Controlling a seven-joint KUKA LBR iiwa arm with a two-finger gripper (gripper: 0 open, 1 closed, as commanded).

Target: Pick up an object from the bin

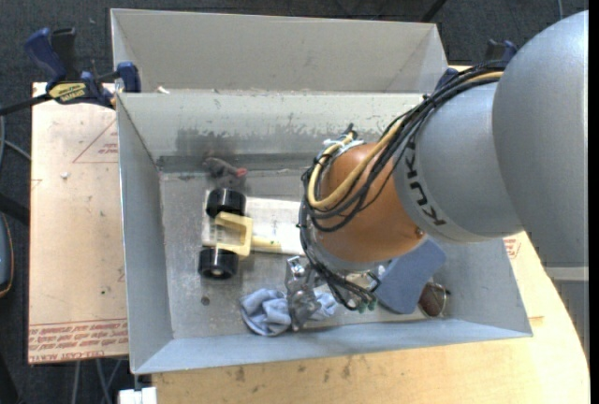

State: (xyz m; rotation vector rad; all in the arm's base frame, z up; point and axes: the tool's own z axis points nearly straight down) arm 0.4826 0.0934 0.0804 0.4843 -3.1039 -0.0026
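My gripper [301, 293] hangs below the orange cover, low over the bin's front middle. It is right above a crumpled blue-and-white cloth [267, 311] that lies against the front wall, and its tip seems to touch the cloth's right part. To the gripper's right lies a flat blue-grey pad [410, 279], partly under the arm. A yellow toy axle with two black wheels [225, 234] rests to the left on a white flat piece [273, 226].
A small brown thing [433, 300] sits in the front right corner beside the pad. A little grey and red piece [225, 170] lies by the back wall. The arm and its cables cover the bin's right half.
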